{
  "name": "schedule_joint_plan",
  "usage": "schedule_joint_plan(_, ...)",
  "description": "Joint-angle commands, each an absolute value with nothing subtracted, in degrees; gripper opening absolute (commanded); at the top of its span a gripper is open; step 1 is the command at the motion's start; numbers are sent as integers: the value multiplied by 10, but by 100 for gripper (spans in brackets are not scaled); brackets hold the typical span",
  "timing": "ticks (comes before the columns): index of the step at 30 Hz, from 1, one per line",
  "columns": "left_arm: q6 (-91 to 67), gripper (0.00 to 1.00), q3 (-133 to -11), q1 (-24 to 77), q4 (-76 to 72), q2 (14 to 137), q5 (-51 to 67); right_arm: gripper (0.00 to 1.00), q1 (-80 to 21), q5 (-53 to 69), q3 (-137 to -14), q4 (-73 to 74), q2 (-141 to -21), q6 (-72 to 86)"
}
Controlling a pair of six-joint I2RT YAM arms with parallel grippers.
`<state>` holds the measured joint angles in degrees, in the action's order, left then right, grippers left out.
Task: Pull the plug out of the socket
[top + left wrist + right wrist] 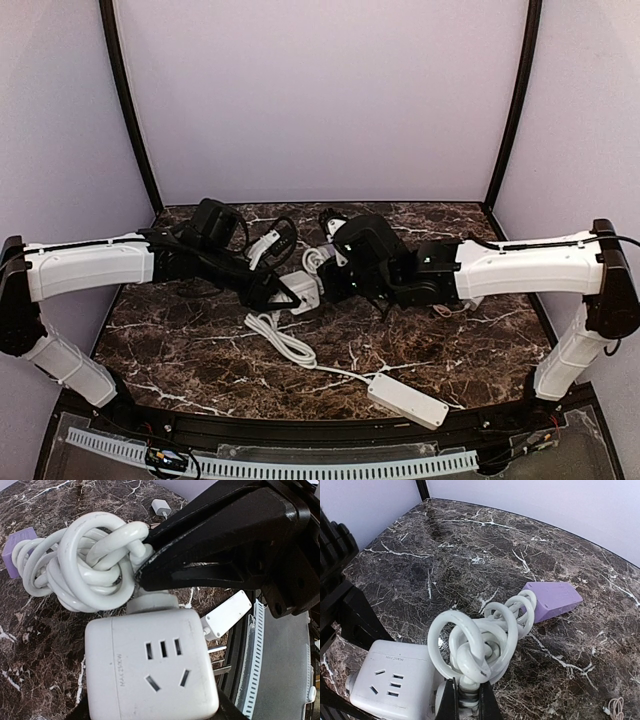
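**Top view:** left gripper [283, 292] sits at frame centre, clamped on the white cube-shaped plastic socket block [302, 290]. Right gripper [328, 274] meets it from the right. The thick white rubber cord [288, 345] runs down-frame to the long white plastic power strip [407, 400] at lower centre, lying loose on the dark marble table top [180, 340].

**Left wrist view:** socket [150, 670] fills the lower centre, outlet face to the camera. The small white plug head [152, 600] is seated in the face just above it in frame, so it's not out yet. The right gripper's black jaws enter from the upper right and press together where the knotted cord coil [85, 560] meets the plug's neck. Left's own fingers barely show here.

**Right wrist view:** right fingers [451, 702] at bottom centre pinch the ribbed neck of the plug. Coil above them, socket at lower left, with black left-gripper fingers on either side of it. A lilac wedge-shaped block [552, 600] sits right of centre, at the far end of the coil.

**Doing the pull well:**
- Left anchors the socket.
- Right pulls straight along the pin axis, away from the socket.
- No twist or sideways lean, or the prongs will likely bind.
- The grip is on the neck, not the body, so slip or cord strain is the likely risk. Use a steady pull, not a jerk.
- Cord slack looks enough that the strip shouldn't drag.
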<state>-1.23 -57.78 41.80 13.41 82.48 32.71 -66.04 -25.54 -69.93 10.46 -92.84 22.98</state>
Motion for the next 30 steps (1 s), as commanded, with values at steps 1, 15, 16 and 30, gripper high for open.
schedule_joint_plan(1,-10,1,-583,414,122,810,299,0,-662,-295,-764,180,-936,339)
schedule_joint_plan(15,-5,1,-577,414,114,792,299,0,-562,-142,-720,189,-906,462)
schedule_joint_plan(16,-5,1,-577,414,114,794,300,0,-561,-143,-719,188,-905,459)
schedule_joint_plan(30,-62,1,-568,356,69,790,373,0,-574,-227,-661,148,-839,329)
